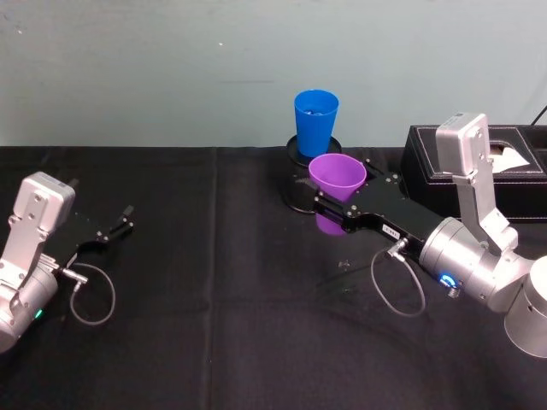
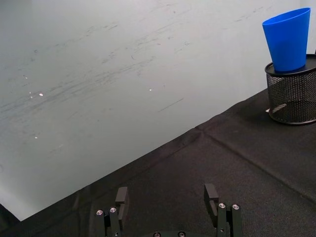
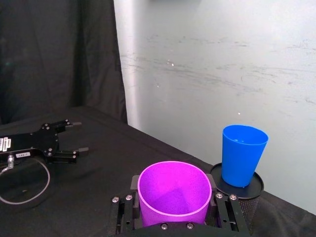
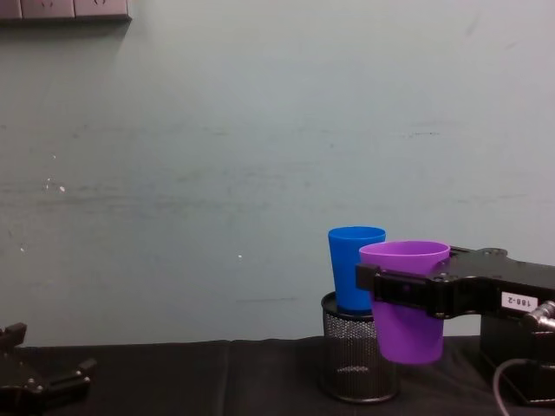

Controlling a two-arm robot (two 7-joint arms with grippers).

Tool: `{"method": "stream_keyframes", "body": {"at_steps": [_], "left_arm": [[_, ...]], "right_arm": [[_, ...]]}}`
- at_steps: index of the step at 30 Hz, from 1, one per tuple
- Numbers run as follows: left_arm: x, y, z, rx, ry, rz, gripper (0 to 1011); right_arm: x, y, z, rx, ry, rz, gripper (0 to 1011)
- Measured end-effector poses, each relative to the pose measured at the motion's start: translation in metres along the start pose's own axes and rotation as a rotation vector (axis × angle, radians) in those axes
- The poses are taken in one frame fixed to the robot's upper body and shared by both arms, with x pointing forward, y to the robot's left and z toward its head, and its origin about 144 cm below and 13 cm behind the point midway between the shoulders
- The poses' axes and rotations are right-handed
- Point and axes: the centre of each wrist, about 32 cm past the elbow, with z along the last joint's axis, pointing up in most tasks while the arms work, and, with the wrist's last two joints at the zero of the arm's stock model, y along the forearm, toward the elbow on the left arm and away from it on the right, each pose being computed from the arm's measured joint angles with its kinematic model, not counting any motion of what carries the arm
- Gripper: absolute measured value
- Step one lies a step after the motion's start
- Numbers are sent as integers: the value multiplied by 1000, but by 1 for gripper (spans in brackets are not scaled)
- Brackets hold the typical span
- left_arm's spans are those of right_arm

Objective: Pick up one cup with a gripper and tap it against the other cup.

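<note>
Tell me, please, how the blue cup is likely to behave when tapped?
Probably light and stiff: the blue cup looks like smooth plastic. Perched atop the mesh holder, narrow end down, it may tip easily. The right gripper, holding the purple cup, should tap gently.

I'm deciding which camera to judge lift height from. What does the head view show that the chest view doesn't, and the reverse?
Head view's own: the purple cup's and blue cup's open mouths from above, plus the silver left arm and right arm. Chest view's own: the purple cup's base hanging above the black tablecloth, and the mesh holder's side wall. Shared: the right tool clamped on the purple cup, the blue cup standing on the holder, the left tool at the table's left.
</note>
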Motion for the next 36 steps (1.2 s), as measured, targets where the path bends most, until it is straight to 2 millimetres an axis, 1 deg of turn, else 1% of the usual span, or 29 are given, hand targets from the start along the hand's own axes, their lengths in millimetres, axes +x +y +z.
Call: {"method": "stream_keyframes", "body": {"at_steps": [9, 10, 13, 19, 26, 36], "left_arm": [[0, 0, 0, 0, 0, 0, 1000], [0, 0, 0, 0, 0, 0, 1000], [0, 0, 0, 0, 0, 0, 1000], [0, 0, 0, 0, 0, 0, 1000], [0, 0, 0, 0, 0, 0, 1000], [0, 0, 0, 0, 0, 0, 1000]], "right_arm": [[2, 1, -3, 4, 9, 11, 747], [18, 24, -29, 26, 49, 20, 747], [24, 34, -34, 32, 46, 17, 747], [33, 49, -36, 46, 35, 0, 747], [39, 62, -35, 45, 32, -21, 747], [45, 72, -33, 36, 29, -45, 747]]}}
